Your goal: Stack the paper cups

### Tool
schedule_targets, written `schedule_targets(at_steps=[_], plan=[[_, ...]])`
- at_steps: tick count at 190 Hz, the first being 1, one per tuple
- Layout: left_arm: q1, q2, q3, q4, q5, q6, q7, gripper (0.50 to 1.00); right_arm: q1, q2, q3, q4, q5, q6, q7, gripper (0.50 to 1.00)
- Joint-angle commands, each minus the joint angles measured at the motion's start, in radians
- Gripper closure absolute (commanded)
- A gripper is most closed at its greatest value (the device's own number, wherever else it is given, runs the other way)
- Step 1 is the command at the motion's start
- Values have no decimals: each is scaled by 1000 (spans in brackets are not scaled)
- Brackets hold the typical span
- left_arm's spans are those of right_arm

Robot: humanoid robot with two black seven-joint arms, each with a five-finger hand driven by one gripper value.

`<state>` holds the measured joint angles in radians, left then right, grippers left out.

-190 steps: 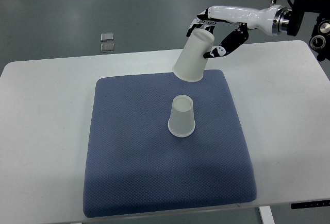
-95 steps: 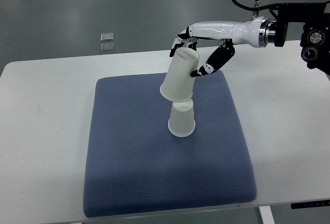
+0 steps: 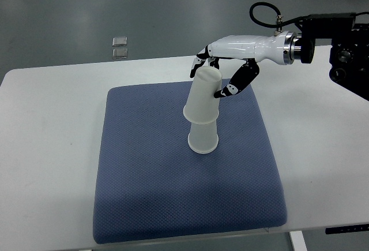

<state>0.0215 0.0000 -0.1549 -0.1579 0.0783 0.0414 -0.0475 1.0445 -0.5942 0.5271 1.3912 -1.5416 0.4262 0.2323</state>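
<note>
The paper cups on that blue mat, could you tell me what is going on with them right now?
The robot's right hand grips an upside-down paper cup and has it over the top of a second upside-down cup standing on the blue mat. The held cup leans slightly and covers only the lower cup's top, so the stack is not fully seated. The left arm is out of view.

Blue pad [image 3: 173,193] on white table [image 3: 46,164] (grey floor [image 3: 86,8] beyond).

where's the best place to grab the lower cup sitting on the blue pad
Grip the lower cup around its exposed wide band near the rim, coming from the side. It stands upside down and the upper cup, held by the right hand, covers its top, so only that lower wall is free.
</note>
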Motion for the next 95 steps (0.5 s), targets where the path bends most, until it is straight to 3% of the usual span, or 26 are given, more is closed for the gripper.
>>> schedule_targets(at_steps=[1,95], plan=[[0,0,0,0,0,0,0,500,-8,10,-1,0,-17,-1,-1,1000],[0,0,0,0,0,0,0,500,-17,14,-2,-4,-46,-3,1,1000]])
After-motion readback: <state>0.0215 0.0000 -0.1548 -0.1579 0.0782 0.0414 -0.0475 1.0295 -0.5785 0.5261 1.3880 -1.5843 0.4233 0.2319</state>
